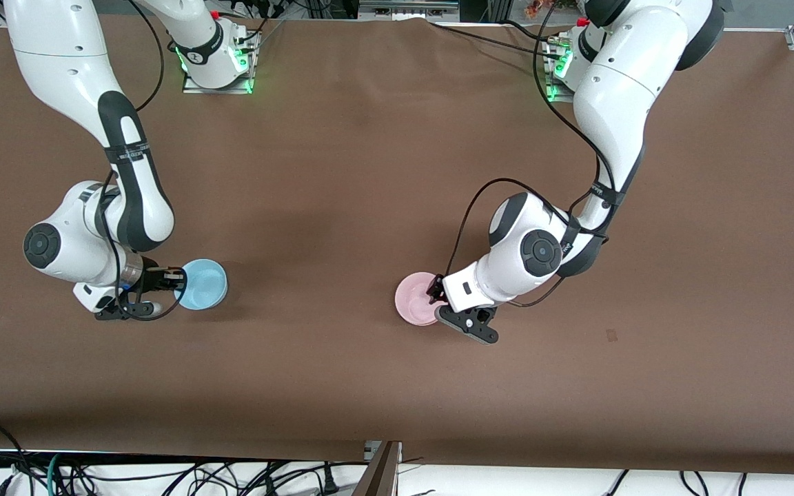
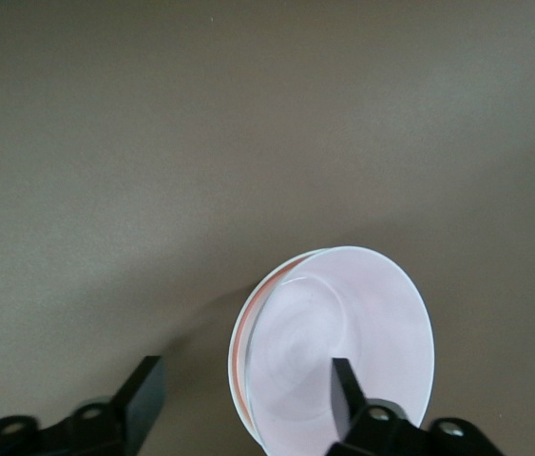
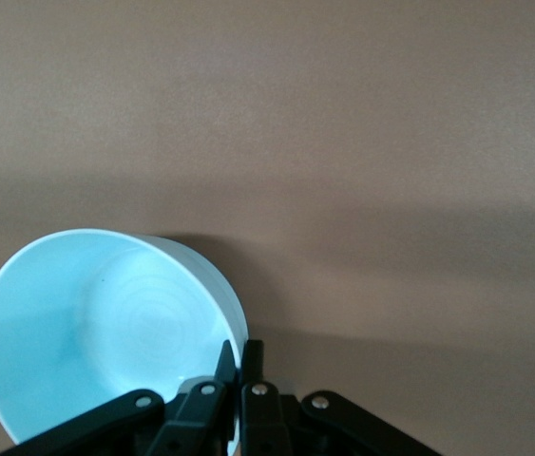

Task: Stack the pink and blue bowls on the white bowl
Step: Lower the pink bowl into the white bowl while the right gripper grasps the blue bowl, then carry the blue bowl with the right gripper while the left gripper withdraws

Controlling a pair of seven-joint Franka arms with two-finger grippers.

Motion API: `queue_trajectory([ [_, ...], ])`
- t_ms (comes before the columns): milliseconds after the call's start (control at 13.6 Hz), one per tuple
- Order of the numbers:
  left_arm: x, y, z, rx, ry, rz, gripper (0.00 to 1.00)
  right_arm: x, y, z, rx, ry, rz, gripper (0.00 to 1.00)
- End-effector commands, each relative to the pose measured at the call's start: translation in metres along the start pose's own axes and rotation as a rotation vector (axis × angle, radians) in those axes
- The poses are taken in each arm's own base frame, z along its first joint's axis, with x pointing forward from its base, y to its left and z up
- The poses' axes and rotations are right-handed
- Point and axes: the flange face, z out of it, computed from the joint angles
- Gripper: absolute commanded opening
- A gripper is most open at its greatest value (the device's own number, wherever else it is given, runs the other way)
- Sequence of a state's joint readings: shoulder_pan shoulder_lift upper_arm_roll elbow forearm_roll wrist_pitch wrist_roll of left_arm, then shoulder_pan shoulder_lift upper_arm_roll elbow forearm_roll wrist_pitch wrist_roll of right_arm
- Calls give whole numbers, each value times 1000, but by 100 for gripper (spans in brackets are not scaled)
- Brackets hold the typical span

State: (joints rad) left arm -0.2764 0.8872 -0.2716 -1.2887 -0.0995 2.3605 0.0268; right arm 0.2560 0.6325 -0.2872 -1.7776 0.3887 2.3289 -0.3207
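Observation:
The pale pink bowl [image 1: 414, 298] sits in another bowl on the brown table toward the left arm's end. My left gripper [image 1: 435, 297] is open at its rim. In the left wrist view the bowl [image 2: 372, 313] has one finger [image 2: 343, 391] inside it and the other finger [image 2: 143, 394] outside, so my left gripper [image 2: 243, 394] straddles the rim. A thin second rim shows under the pink one. No white bowl shows apart. The sky blue bowl [image 1: 204, 284] is toward the right arm's end. My right gripper [image 1: 178, 279] is shut on its rim. It holds the bowl [image 3: 86, 323] tilted in the right wrist view [image 3: 244, 366].
The two arm bases [image 1: 218, 62] stand along the table's edge farthest from the front camera. A small mark [image 1: 611, 335] lies on the brown tabletop [image 1: 342, 207]. Cables and a wooden post [image 1: 380, 472] lie below the table's near edge.

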Motion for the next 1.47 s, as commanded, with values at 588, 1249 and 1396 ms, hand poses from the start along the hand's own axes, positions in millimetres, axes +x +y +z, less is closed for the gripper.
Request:
queue_trajectory([
  [588,-14,-39,-143,229,-258,4,100,23,-65,-33,65,34,199,0],
  [1249,-42,-74,-347,342,-213,-109,100,34,-247,-93,239,-81,388,0],
  [1396,-34,-80,-389,357,-131,-127,100,29,-281,-83,257,-101,369,0],
])
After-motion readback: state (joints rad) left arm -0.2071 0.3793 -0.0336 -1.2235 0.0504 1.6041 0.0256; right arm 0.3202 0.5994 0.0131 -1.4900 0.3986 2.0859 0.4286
